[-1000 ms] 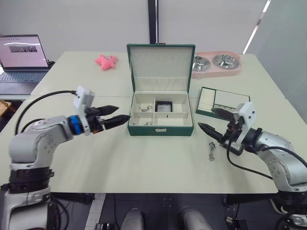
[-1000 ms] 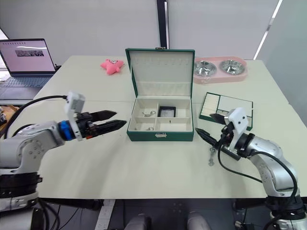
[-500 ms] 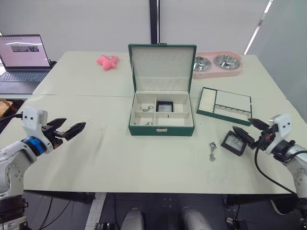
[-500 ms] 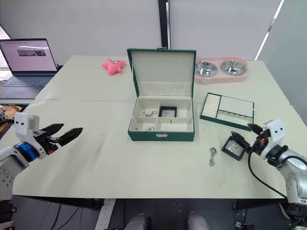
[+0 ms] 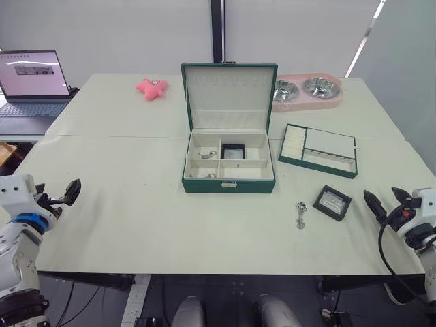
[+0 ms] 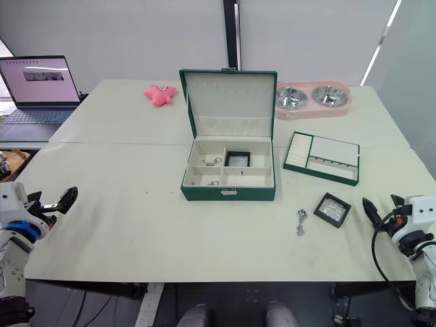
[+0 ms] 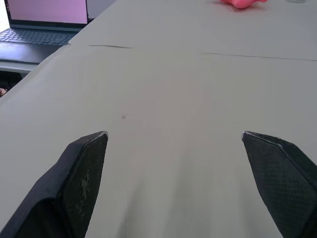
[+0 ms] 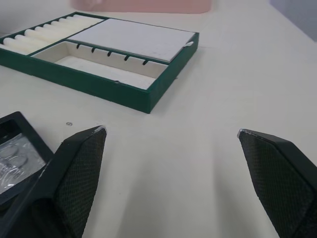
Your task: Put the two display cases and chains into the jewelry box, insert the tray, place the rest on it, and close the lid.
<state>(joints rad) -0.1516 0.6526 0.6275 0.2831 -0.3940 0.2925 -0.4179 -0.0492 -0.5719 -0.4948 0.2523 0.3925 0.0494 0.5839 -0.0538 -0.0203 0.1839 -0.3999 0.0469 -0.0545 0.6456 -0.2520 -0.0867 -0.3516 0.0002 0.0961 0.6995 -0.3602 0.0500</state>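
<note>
A green jewelry box (image 5: 228,163) sat open at the middle of a pale table (image 5: 136,218), its lid upright. One black display case (image 5: 233,151) lay in a rear compartment, with small chains (image 5: 207,155) in the compartments beside it. A second display case (image 5: 332,203) lay on the table toward the right front, near a loose chain (image 5: 300,214). The green tray (image 5: 319,150) rested to the right of the box. The left tool (image 5: 60,199) hovered at the table's left edge, fingers spread and empty. The right tool (image 5: 385,203) hovered at the right edge, just beside the second case, also spread and empty.
</note>
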